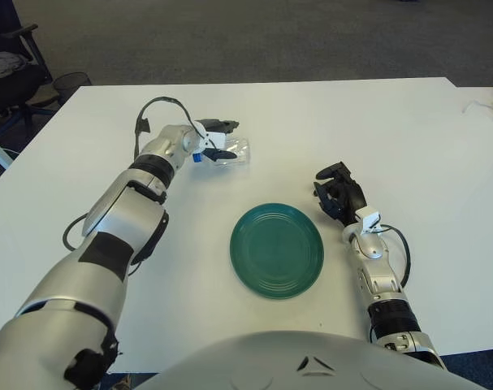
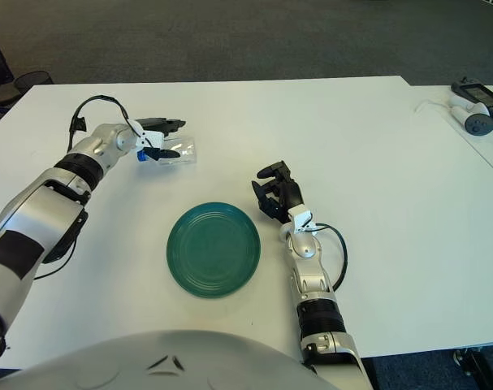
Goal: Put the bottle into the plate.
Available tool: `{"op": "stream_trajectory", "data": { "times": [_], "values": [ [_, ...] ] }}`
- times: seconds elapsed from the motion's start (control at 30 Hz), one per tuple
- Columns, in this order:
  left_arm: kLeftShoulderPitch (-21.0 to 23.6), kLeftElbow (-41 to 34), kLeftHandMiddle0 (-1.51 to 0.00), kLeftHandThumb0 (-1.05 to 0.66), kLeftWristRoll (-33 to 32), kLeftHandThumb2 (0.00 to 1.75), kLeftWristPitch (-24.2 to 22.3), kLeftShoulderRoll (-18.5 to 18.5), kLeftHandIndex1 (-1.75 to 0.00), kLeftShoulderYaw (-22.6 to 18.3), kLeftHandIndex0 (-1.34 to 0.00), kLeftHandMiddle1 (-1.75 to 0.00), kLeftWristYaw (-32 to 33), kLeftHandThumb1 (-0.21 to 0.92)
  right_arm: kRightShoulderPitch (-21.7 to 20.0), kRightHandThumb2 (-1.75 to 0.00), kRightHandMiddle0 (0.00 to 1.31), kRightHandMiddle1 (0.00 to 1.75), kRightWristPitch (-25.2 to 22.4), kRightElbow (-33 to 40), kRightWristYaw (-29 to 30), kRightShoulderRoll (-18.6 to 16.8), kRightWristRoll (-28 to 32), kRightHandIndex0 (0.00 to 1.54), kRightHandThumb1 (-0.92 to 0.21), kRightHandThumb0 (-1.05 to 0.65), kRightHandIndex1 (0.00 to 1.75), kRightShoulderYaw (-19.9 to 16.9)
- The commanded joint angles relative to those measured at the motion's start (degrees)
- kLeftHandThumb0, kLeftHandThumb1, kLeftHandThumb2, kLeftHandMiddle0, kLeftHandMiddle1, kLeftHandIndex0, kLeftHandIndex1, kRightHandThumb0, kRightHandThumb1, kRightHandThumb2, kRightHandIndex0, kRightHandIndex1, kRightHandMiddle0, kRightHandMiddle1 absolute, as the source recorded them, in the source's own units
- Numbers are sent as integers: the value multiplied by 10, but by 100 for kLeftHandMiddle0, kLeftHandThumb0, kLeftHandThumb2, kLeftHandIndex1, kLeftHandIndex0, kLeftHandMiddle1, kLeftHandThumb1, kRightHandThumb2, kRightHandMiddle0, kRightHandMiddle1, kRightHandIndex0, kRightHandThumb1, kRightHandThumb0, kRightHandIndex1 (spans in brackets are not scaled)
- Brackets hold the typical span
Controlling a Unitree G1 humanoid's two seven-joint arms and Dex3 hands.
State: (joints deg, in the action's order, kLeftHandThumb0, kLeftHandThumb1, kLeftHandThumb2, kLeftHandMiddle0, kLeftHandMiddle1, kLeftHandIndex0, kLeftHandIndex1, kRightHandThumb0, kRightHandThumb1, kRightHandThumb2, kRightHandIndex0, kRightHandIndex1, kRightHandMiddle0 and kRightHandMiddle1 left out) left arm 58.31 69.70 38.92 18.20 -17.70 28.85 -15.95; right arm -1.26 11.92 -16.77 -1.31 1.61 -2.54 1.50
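Observation:
A clear plastic bottle (image 1: 234, 153) with a blue cap lies on its side on the white table, up and to the left of the green plate (image 1: 277, 249). My left hand (image 1: 227, 140) is at the bottle's cap end. One dark finger (image 1: 220, 153) lies across the bottle and the other fingers (image 1: 220, 126) are spread just behind it, with a gap showing. The bottle lies on the table, about a hand's width from the plate's rim. The plate holds nothing. My right hand (image 1: 337, 191) shows just right of the plate, fingers loosely bent, holding nothing.
The white table (image 1: 408, 138) runs wide on all sides. An office chair (image 1: 6, 73) stands off its far left corner. A grey device with a cable (image 2: 472, 107) lies on a neighbouring table at far right.

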Motion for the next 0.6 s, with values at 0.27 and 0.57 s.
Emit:
{"op": "stream_trajectory", "data": {
  "times": [0.27, 0.57],
  "values": [
    [8, 20, -1, -88, 9, 57, 9, 19, 0, 20, 0, 0, 25, 92, 42, -46, 21, 163, -44, -57, -3, -4, 5, 22, -92, -1, 161, -1],
    [-2, 35, -4, -87, 16, 55, 1, 40, -1, 40, -1, -2, 36, 92, 40, -46, 22, 163, -44, -62, -1, -3, 2, 23, -92, -1, 161, -2]
  ]
}}
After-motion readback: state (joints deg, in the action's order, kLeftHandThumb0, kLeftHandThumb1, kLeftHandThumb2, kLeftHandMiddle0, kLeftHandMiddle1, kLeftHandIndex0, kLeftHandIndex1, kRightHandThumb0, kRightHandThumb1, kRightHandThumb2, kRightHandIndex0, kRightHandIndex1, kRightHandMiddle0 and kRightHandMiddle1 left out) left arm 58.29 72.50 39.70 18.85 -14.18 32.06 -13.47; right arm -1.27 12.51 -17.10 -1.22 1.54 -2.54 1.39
